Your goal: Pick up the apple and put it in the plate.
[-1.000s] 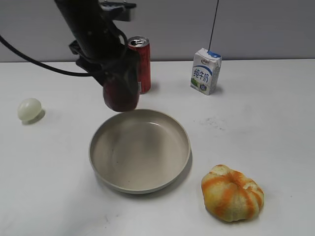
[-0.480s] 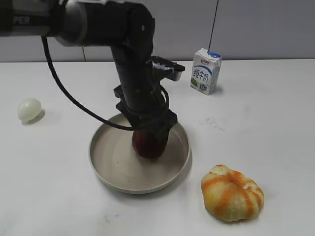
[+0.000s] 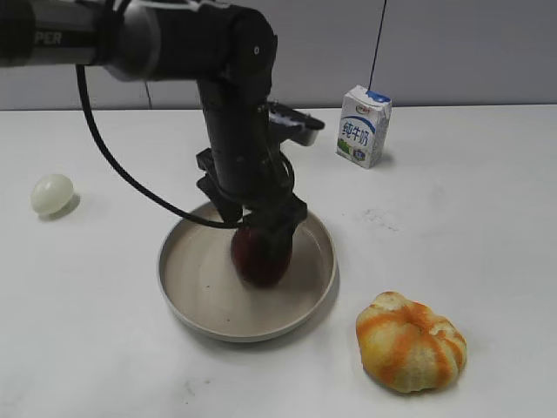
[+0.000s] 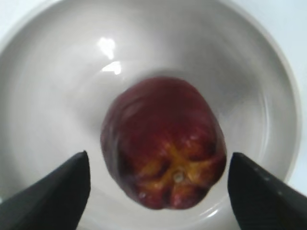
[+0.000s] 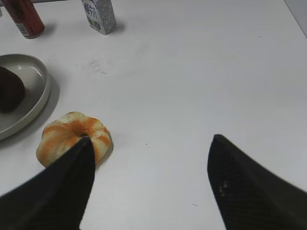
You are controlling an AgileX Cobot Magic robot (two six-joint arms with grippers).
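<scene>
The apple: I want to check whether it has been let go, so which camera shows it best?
The left wrist view: the apple fills the frame inside the plate, with the left gripper jaws apart on either side. The exterior view hides its top behind the arm. The right wrist view catches only a dark sliver at its left edge.

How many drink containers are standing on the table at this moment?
2. The milk carton stands at the back right of the table. The red can stands at the back, behind the plate; in the exterior view the left arm hides it.
</scene>
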